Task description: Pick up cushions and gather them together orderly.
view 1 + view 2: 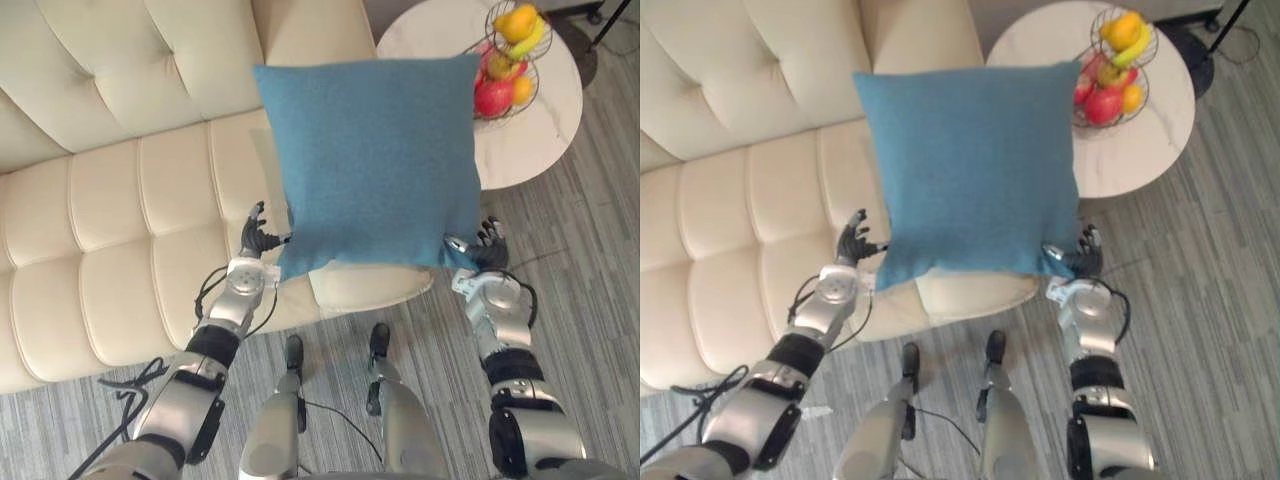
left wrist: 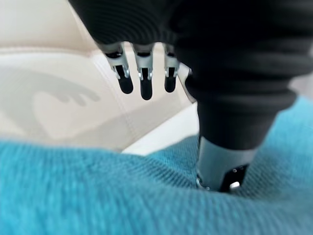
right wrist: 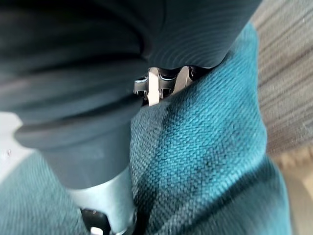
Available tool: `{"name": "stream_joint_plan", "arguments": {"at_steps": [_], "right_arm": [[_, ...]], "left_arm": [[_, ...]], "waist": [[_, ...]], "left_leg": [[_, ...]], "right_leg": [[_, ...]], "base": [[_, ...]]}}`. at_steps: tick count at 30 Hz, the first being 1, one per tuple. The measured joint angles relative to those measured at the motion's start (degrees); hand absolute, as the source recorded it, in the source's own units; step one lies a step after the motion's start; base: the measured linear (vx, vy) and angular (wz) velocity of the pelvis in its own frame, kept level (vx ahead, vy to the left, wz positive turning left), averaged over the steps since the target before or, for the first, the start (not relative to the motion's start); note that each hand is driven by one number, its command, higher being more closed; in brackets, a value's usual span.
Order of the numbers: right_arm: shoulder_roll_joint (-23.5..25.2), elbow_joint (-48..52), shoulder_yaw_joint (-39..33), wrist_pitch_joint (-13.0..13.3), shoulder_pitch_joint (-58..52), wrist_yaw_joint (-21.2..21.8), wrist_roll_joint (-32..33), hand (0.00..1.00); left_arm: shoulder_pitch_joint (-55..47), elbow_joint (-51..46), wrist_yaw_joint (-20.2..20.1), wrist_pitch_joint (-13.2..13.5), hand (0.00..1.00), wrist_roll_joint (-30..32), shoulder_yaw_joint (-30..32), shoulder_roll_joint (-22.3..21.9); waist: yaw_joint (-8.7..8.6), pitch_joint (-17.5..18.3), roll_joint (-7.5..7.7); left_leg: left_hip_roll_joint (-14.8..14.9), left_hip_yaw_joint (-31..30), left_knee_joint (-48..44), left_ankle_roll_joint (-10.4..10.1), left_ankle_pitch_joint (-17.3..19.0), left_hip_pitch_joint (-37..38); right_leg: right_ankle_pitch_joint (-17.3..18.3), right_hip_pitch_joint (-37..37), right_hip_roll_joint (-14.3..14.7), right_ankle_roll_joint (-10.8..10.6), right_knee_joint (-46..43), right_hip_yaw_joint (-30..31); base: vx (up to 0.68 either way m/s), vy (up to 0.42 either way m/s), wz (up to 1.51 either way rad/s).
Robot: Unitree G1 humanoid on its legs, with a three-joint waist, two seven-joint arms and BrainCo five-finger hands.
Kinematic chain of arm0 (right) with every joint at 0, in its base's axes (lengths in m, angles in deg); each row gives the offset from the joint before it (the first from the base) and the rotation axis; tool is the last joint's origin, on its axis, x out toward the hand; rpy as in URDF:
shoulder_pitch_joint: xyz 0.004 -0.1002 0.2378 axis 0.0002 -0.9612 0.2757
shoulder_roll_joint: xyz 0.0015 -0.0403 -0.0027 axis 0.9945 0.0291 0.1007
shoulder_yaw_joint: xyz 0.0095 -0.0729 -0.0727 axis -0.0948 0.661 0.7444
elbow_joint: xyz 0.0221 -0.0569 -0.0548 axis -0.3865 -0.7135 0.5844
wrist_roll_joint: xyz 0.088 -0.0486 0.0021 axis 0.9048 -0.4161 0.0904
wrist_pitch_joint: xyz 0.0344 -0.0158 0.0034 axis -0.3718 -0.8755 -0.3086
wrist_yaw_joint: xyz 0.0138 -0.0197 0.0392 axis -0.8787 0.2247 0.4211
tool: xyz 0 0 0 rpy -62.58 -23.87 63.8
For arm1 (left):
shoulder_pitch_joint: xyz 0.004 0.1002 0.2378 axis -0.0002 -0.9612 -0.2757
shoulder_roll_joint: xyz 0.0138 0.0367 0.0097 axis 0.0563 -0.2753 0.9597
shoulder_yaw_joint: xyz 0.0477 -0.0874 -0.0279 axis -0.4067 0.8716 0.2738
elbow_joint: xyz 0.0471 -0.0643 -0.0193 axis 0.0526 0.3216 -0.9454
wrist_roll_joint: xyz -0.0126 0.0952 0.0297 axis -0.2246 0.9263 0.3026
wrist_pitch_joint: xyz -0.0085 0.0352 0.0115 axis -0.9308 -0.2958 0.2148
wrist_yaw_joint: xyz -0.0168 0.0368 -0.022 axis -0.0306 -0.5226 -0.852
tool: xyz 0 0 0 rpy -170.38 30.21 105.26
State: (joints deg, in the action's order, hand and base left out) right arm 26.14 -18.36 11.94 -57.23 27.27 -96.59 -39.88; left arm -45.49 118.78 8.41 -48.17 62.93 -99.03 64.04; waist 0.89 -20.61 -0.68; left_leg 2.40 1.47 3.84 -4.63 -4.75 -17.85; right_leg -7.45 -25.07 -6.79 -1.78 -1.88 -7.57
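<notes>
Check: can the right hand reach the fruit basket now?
Probably not: right hand and left hand hold the blue cushion up by its lower corners; the fruit basket sits farther off on the round table.

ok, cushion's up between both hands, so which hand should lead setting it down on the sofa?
Left, probably. The left hand, at a lower corner of the blue cushion, is over the sofa seat; the right hand is past the seat's end, over the floor.
</notes>
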Motion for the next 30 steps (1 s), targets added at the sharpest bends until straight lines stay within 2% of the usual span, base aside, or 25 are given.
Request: {"name": "stream_joint_plan", "arguments": {"at_steps": [1, 2, 6, 13, 22, 24, 27, 30], "right_arm": [[0.0, -0.1, 0.3, 0.0, 0.9, 0.0, 0.2, 1.00], [-0.1, -0.1, 0.8, 0.0, 1.2, 0.0, 0.7, 1.00], [-0.5, 0.4, 2.2, 0.0, 1.2, 0.0, 1.8, 1.00], [-1.0, 1.0, 2.2, 0.6, 1.6, -0.3, 2.3, 1.00], [-0.6, 1.1, 3.6, 0.6, -0.2, -0.3, 2.3, 1.00], [-0.4, 1.2, 4.1, 0.6, -0.9, -0.4, 2.3, 1.00], [1.9, 6.8, 4.2, 0.4, -7.4, -0.6, 2.2, 1.00], [2.6, 12.0, 5.0, 0.3, -12.1, -0.6, 2.1, 1.00]], "left_arm": [[1.5, 0.4, 0.2, 0.0, 0.00, 0.0, -0.4, 0.1], [2.3, 0.4, 0.5, 0.0, 1.00, 0.0, -0.6, 0.1], [4.1, 0.2, 1.1, 0.0, 1.00, -0.4, -1.5, -0.3], [5.0, -3.3, 2.1, 0.5, 1.00, -4.8, -1.4, -0.2], [4.2, -7.8, 2.1, 0.9, 1.00, -7.5, -0.8, -1.5], [3.0, -9.4, 2.1, 1.1, 1.00, -8.2, -0.7, -1.6], [-2.9, -13.0, 2.2, 1.2, 1.00, -8.6, 1.0, -3.6], [-7.5, -18.0, 2.2, 1.3, 1.00, -8.5, 1.2, -3.8]], "waist": [[0.01, -0.5, 0.00], [0.00, -0.7, -0.01], [-0.05, -0.7, -0.01], [-0.01, -0.7, -0.01], [-0.03, -0.7, -0.01], [-0.08, -0.7, -0.01], [-0.20, -0.6, -0.03], [-0.28, -0.3, -0.44]], "left_leg": [[0.1, 0.4, 0.1, -0.1, -0.2, -0.2], [0.1, 0.7, 0.1, -0.1, -0.3, -0.2], [0.3, 1.2, 0.1, -0.1, -0.3, -0.3], [0.6, 1.3, 0.1, -0.2, -0.3, -0.3], [0.6, 1.2, 0.0, -0.2, -0.3, 2.3], [0.7, 1.2, 0.0, -0.2, -0.3, 2.6], [0.8, 1.0, 0.0, -0.3, -0.1, 6.1], [0.9, 0.7, -0.1, -0.5, 0.5, 6.9]], "right_leg": [[-0.5, -0.3, 0.1, 0.1, 0.3, 0.3], [-0.6, -0.4, 0.1, 0.1, 0.3, 0.5], [-0.6, -0.6, 0.2, 0.1, 0.3, 0.8], [-0.6, -0.5, 0.4, 0.1, 0.4, 0.7], [-1.0, 3.4, 0.4, 0.3, 2.3, 0.1], [-1.1, 3.7, 0.4, 0.3, 2.3, 0.1], [-1.0, 8.0, 0.6, 0.3, 3.5, -0.4], [-0.8, 9.0, 0.9, 0.0, 3.6, -0.7]], "base": [[-0.01, -0.013, -0.10], [-0.01, -0.013, -0.11], [0.02, -0.013, -0.05], [0.04, -0.006, 0.01], [0.03, 0.002, 0.02], [0.00, 0.000, 0.00], [0.02, -0.001, 0.03], [0.00, 0.000, 0.04]]}}
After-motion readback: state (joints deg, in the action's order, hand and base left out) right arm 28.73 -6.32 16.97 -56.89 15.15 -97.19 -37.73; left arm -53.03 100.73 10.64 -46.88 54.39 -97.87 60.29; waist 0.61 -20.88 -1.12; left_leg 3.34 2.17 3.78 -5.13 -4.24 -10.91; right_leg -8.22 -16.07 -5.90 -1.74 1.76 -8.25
